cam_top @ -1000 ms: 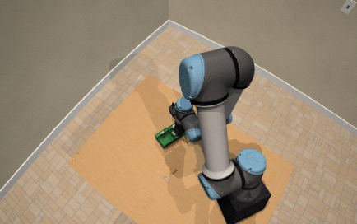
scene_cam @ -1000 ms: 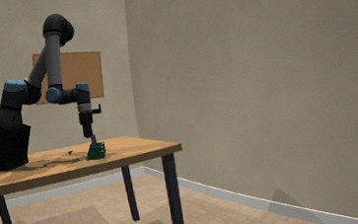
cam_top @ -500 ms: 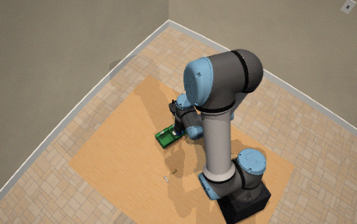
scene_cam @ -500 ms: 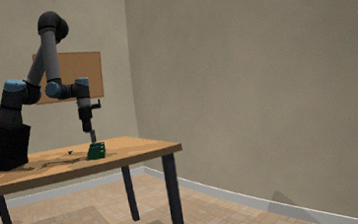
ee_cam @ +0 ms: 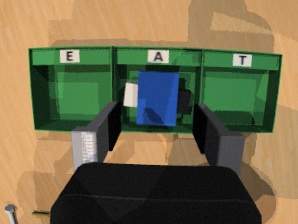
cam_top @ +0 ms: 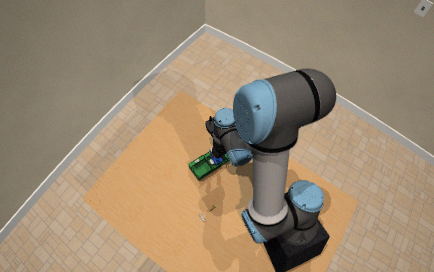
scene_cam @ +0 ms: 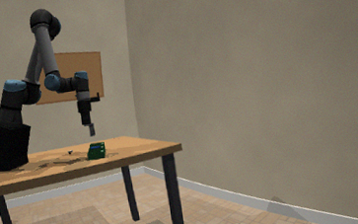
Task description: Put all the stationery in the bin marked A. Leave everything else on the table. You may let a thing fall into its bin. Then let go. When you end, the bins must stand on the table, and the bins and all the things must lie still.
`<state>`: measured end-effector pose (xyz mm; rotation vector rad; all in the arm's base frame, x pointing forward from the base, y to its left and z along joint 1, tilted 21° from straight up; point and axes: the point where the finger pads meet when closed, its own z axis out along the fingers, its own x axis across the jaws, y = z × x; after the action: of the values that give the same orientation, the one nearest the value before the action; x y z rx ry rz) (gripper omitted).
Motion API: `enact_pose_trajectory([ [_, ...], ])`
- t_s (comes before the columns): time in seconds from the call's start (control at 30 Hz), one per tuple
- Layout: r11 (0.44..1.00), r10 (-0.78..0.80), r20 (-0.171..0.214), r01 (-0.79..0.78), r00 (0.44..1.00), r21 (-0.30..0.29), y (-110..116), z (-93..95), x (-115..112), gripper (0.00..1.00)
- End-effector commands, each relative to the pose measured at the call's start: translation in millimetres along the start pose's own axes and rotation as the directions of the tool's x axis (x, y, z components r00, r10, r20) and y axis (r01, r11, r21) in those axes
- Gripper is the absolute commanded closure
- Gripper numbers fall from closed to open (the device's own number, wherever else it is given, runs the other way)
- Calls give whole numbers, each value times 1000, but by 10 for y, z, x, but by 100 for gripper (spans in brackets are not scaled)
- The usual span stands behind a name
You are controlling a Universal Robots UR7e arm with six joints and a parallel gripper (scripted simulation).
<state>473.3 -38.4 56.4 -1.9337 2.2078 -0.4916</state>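
The bin marked A (ee_cam: 128, 57) is the middle one of three joined green bins. A blue flat-topped rectangular thing (cam_top: 218, 160) (ee_cam: 158, 95) lies in it, with a white piece (ee_cam: 130, 95) showing at its left and a black piece (ee_cam: 185, 101) at its right in the wrist view. What lies under the blue thing is hidden. My gripper (scene_cam: 92, 133) (ee_cam: 157, 118) is wide open and empty, above the bins, with its fingers apart from the blue thing.
The bin marked E (ee_cam: 71, 95) and the bin marked T (ee_cam: 230, 95) flank bin A and look empty. A grey metal screw-like thing (cam_top: 202, 218) (ee_cam: 11, 209) and a small brass-coloured thing (cam_top: 212, 208) (ee_cam: 41, 215) lie on the table (cam_top: 145, 165) towards the arm's base.
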Motion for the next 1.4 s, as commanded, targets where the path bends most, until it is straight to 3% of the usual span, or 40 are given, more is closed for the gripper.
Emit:
enact_pose_trajectory([
  [0.0,1000,0,0,0,1000,0,-6,-201,2,0],
  [0.73,1000,0,0,0,1000,0,-7,-981,2,0],
  [1.37,1000,0,0,0,1000,0,-7,-982,3,0],
])
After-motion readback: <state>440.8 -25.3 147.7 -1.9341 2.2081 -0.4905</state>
